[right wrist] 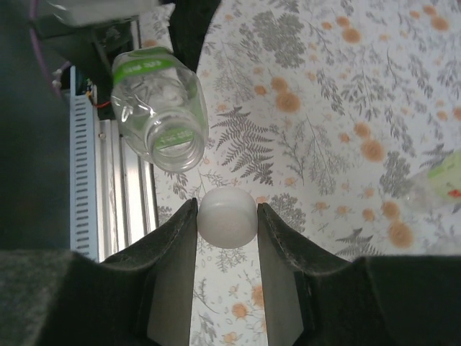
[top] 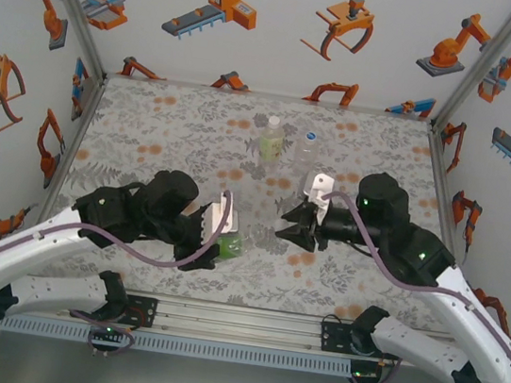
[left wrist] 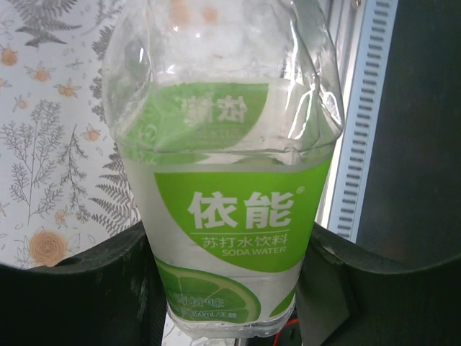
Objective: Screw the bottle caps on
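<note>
My left gripper (top: 218, 240) is shut on the bright green labelled bottle (top: 230, 242). In the left wrist view that bottle (left wrist: 230, 209) sits between the dark fingers (left wrist: 94, 288), gripped low on its body. My right gripper (top: 285, 233) is shut on a white bottle cap (right wrist: 227, 216), pinched at the fingertips. The held bottle (right wrist: 160, 115) lies tilted, its mouth open and uncapped. The mouth sits a short way above and left of the cap in the right wrist view, apart from it.
Two more bottles stand upright at the back middle: one with a pale yellow-green label (top: 270, 140) and a clear unlabelled one (top: 307, 149) with a bluish top. The aluminium rail (top: 237, 322) runs along the near table edge, in front of the held bottle.
</note>
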